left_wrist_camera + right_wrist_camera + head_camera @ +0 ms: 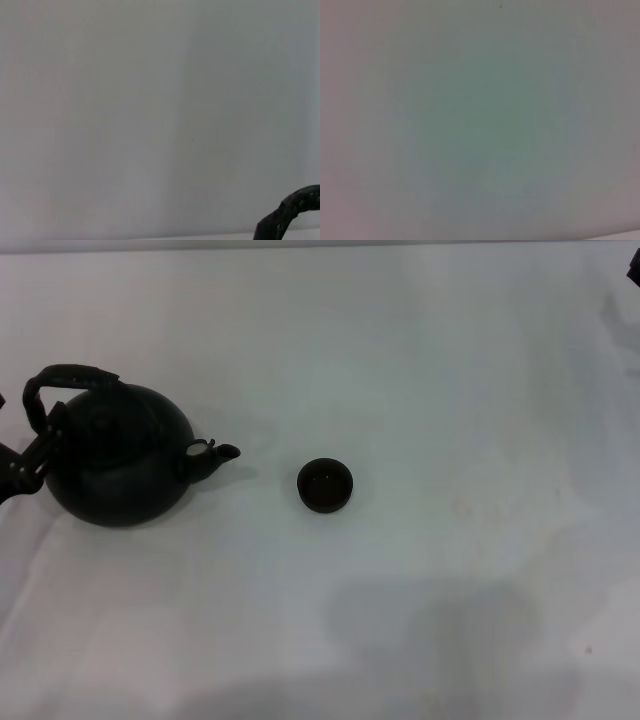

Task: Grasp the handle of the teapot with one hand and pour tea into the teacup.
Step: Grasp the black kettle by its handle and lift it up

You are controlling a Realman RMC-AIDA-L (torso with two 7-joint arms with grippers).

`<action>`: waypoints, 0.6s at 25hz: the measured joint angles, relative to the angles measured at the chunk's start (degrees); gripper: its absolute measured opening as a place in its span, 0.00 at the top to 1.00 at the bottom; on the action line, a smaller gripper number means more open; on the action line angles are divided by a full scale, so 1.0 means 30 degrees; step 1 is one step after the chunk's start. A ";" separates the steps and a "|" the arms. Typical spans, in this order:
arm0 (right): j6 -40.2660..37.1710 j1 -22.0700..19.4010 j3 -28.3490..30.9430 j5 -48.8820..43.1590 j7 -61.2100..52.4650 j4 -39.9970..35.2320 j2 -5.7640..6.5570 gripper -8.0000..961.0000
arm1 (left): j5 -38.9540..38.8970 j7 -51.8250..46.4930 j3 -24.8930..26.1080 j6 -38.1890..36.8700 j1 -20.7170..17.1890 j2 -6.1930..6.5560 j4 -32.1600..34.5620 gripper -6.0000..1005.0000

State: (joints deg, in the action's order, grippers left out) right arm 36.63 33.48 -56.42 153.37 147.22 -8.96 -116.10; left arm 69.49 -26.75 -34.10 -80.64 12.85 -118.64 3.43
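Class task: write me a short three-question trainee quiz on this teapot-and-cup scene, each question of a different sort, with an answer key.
1. True or false: the teapot is tipped over the teacup.
2. Multiple choice: the spout points (A) toward the teacup, (B) away from it, (C) straight up.
3. Short answer: which gripper is beside the handle?

Key
1. False: the pot stands upright on the table, apart from the cup.
2. A.
3. The left gripper, at the pot's left side by the handle's base; only a sliver of the right gripper shows at the table's far right corner.
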 joint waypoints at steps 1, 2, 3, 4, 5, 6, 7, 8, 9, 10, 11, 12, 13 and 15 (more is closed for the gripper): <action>0.0002 0.0000 0.0000 0.0001 0.0000 0.0001 0.0000 0.11 | 0.0052 0.0002 0.0001 0.0010 0.0012 0.0015 0.0000 0.18; 0.0005 -0.0001 0.0000 0.0000 0.0000 0.0001 0.0000 0.11 | 0.0149 0.0005 0.0000 0.0014 0.0019 0.0022 0.0000 0.18; 0.0005 0.0000 0.0001 0.0000 0.0000 0.0001 0.0000 0.11 | 0.0149 0.0005 0.0000 0.0014 0.0019 0.0022 0.0000 0.19; 0.0005 0.0002 0.0001 0.0000 0.0000 0.0001 0.0000 0.11 | 0.0205 0.0007 0.0000 0.0014 0.0023 0.0023 0.0000 0.19; 0.0006 0.0007 0.0000 0.0001 0.0000 0.0001 0.0000 0.11 | 0.0225 0.0008 0.0000 0.0014 0.0022 0.0024 -0.0001 0.19; 0.0006 0.0012 0.0001 0.0000 0.0000 0.0001 0.0004 0.11 | 0.0225 0.0008 0.0002 0.0015 0.0022 0.0024 0.0000 0.19; 0.0006 0.0018 0.0001 0.0001 0.0000 0.0001 0.0011 0.11 | 0.0230 0.0009 0.0001 0.0015 0.0028 0.0025 0.0000 0.19; 0.0006 0.0024 0.0001 0.0000 -0.0001 0.0001 0.0018 0.11 | 0.0238 0.0010 0.0001 0.0015 0.0035 0.0025 0.0000 0.20; 0.0006 0.0029 0.0001 -0.0001 0.0000 0.0001 0.0023 0.11 | 0.0244 0.0009 0.0001 0.0016 0.0043 0.0025 -0.0001 0.20; 0.0006 0.0031 0.0000 0.0000 -0.0001 0.0001 0.0027 0.11 | 0.0250 0.0024 0.0001 0.0016 0.0050 0.0023 0.0000 0.20; 0.0006 0.0031 0.0000 0.0000 -0.0001 0.0001 0.0027 0.11 | 0.0258 0.0119 0.0001 0.0025 0.0057 0.0012 0.0000 0.20; 0.0007 0.0032 0.0001 0.0001 0.0000 0.0001 0.0028 0.11 | 0.0260 0.0210 0.0000 0.0032 0.0057 0.0001 -0.0001 0.21; 0.0007 0.0032 0.0000 0.0000 0.0000 0.0001 0.0029 0.11 | 0.0260 0.0313 0.0001 0.0038 0.0056 -0.0006 0.0000 0.21; 0.0006 0.0031 0.0000 0.0003 0.0000 0.0001 0.0030 0.11 | 0.0261 0.0540 0.0001 0.0043 0.0026 -0.0037 -0.0016 0.21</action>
State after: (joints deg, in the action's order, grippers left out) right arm 36.65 33.58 -56.42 153.38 147.22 -8.96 -116.01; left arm 70.27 -25.13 -34.10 -80.51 12.93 -118.75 3.38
